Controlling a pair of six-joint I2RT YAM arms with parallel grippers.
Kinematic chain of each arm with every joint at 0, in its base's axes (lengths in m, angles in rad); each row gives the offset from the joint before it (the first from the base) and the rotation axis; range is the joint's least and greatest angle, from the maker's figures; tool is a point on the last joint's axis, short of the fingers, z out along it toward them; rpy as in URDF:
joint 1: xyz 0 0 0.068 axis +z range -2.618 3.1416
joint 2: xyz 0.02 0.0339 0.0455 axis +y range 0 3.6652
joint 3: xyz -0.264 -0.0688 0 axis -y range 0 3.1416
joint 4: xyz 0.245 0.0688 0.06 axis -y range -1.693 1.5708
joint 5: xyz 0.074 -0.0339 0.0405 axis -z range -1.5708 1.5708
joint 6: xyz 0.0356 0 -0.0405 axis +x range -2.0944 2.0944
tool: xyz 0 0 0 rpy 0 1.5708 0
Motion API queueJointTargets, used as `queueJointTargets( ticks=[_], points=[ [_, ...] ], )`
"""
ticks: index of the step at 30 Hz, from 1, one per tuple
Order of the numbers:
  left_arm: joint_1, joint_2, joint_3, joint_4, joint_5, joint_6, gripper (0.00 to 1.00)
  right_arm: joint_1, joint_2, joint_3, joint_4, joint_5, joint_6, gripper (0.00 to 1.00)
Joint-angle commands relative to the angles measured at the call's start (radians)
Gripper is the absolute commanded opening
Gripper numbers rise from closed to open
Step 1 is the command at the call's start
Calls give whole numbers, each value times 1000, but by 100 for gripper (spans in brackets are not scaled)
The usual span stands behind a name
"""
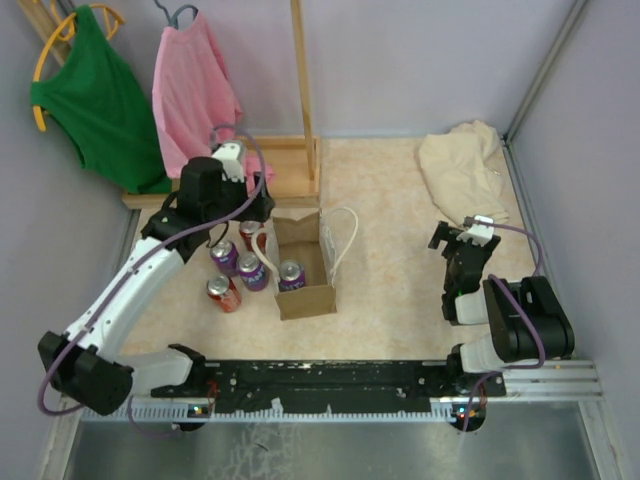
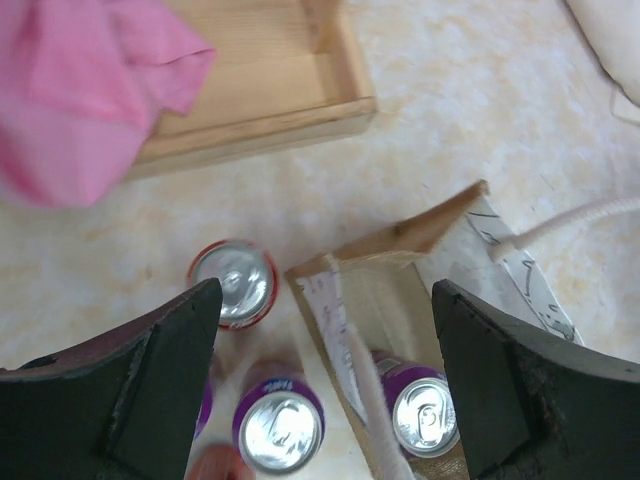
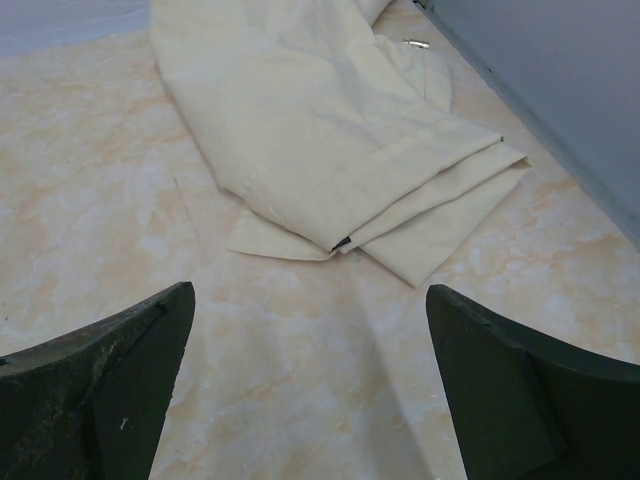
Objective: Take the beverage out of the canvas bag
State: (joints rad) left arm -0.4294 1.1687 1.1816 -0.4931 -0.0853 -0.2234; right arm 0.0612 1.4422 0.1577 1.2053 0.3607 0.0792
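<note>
The brown canvas bag [image 1: 308,298] stands open at the table's middle, with white loop handles [image 1: 346,238]. One purple beverage can [image 1: 291,275] stands inside it; it also shows in the left wrist view [image 2: 425,415], beside the bag's left wall [image 2: 325,290] and a handle [image 2: 365,390]. My left gripper [image 1: 248,212] is open and empty, hovering above the bag's far left corner [image 2: 325,300]. My right gripper [image 1: 462,240] is open and empty, over bare table far to the right [image 3: 310,300].
Several cans stand left of the bag: red ones [image 1: 250,233] [image 1: 224,293] and purple ones [image 1: 223,257] [image 1: 253,271]. A wooden rack base [image 1: 290,165] with pink [image 1: 192,90] and green [image 1: 95,100] garments is behind. A cream cloth [image 1: 465,170] lies back right.
</note>
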Motion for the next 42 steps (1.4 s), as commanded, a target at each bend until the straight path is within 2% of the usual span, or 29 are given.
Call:
queueJointTargets(
  ticks=[1, 6, 11, 16, 21, 25, 32, 42],
  points=[
    [-47, 61, 47, 160, 245, 187, 90, -3, 3, 8, 40, 3, -10, 99],
    [-113, 131, 113, 151, 318, 293, 90, -3, 3, 8, 40, 3, -10, 99],
    [-198, 228, 194, 4, 347, 386, 87, -3, 3, 8, 40, 3, -11, 99],
    [-234, 295, 220, -182, 345, 374, 82, -4, 2, 8, 40, 4, -11, 99],
    [-253, 300, 159, -244, 333, 354, 84, -3, 3, 8, 40, 4, -11, 99],
    [-253, 303, 144, -292, 262, 312, 91, -3, 3, 8, 40, 4, -10, 99],
    [-266, 342, 151, -424, 257, 247, 99, -3, 3, 8, 40, 3, -11, 99],
    [-313, 351, 82, -432, 208, 226, 99, -3, 2, 8, 41, 4, -11, 99]
  ],
)
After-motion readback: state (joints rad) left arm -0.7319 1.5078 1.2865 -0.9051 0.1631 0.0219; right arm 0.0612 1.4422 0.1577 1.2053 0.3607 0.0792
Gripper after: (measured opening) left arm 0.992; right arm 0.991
